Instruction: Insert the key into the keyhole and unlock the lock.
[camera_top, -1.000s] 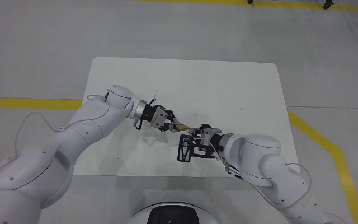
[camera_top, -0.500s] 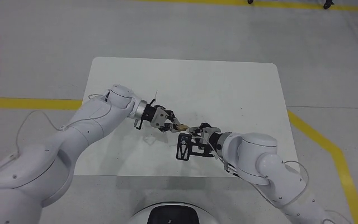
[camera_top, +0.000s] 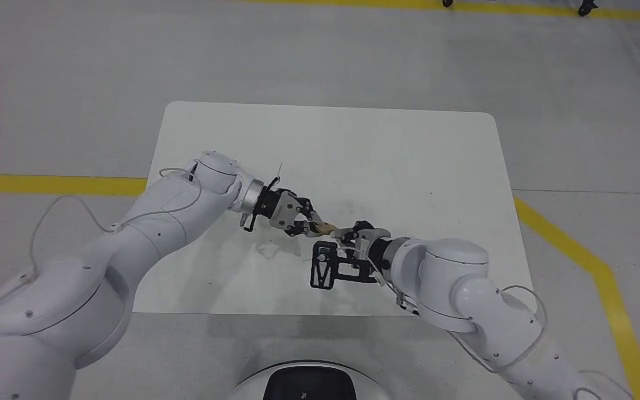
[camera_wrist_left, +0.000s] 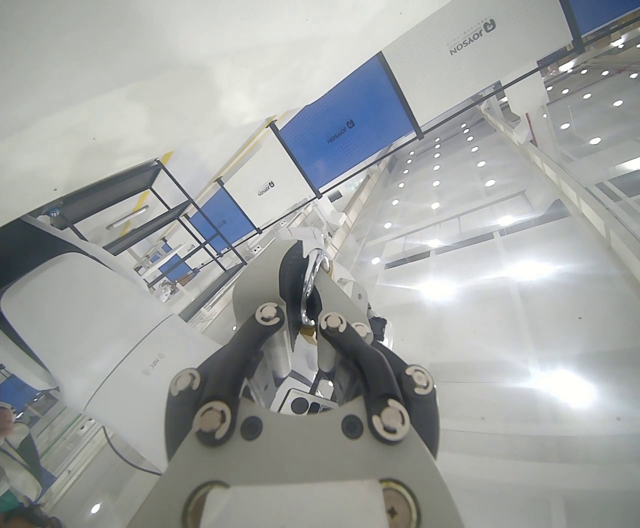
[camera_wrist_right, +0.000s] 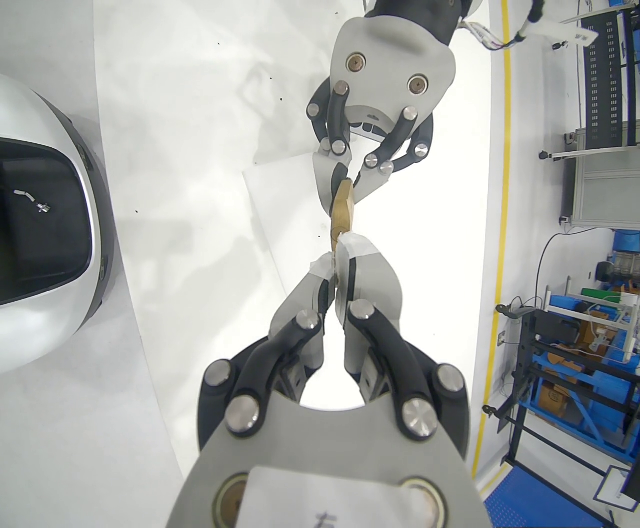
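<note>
Above the tabletop's (camera_top: 420, 160) near middle, the left tool (camera_wrist_right: 348, 186) pinches the brass lock (camera_wrist_right: 343, 210) by its shackle, and the right tool (camera_wrist_right: 336, 265) pinches the key (camera_wrist_right: 340, 277) at the keyhole end. An off-axis twist could lever the lock askew or slip the key.

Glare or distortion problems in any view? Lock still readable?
Left wrist view: faces the ceiling lamps, whose glare blooms wide; left claw backlit, lock barely shows between its fingers. Right wrist view: table very bright, lock clear, key mostly hidden in the right claw; yellow floor line bows. Top view: even light, no glare.
</note>
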